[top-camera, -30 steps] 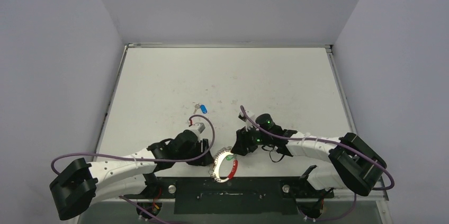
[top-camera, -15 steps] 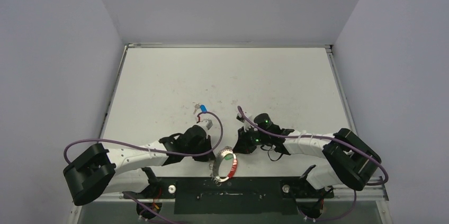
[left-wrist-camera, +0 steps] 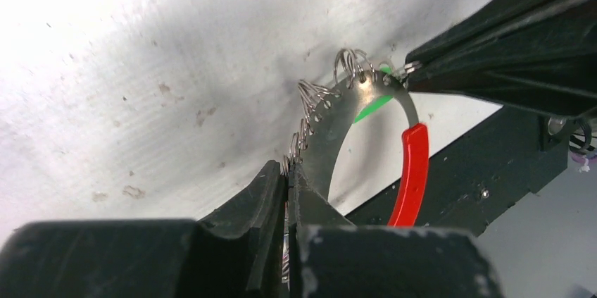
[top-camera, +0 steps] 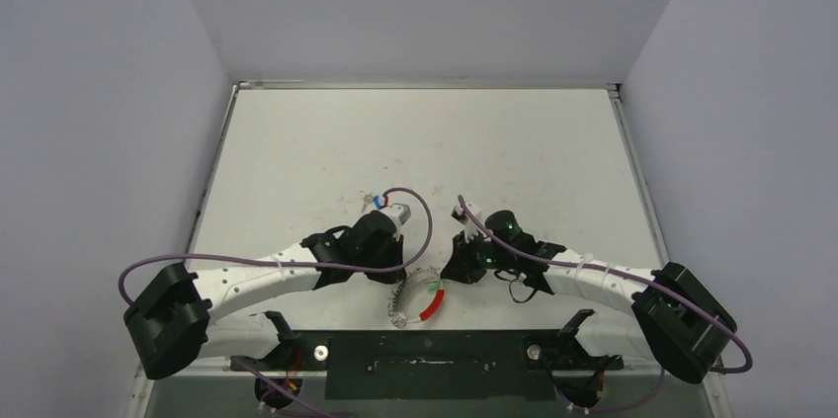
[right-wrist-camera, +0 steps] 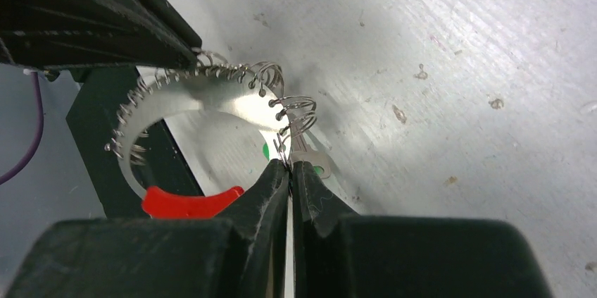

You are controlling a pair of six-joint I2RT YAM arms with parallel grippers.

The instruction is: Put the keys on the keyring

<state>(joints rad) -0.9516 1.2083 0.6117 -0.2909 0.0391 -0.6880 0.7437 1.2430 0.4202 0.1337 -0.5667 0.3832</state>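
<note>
L end effector clamps keyring at near table edge; R end effector too.

Table: white top, scuffed, scattered dark specks and faint reddish marks; raised rim along far and side edges; black bar along near edge; blue-headed key lies flat on the near half, left of centre.

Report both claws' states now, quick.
Left claw: shut on the keyring.
Right claw: shut, pinching the keyring at its coiled wire.
</note>
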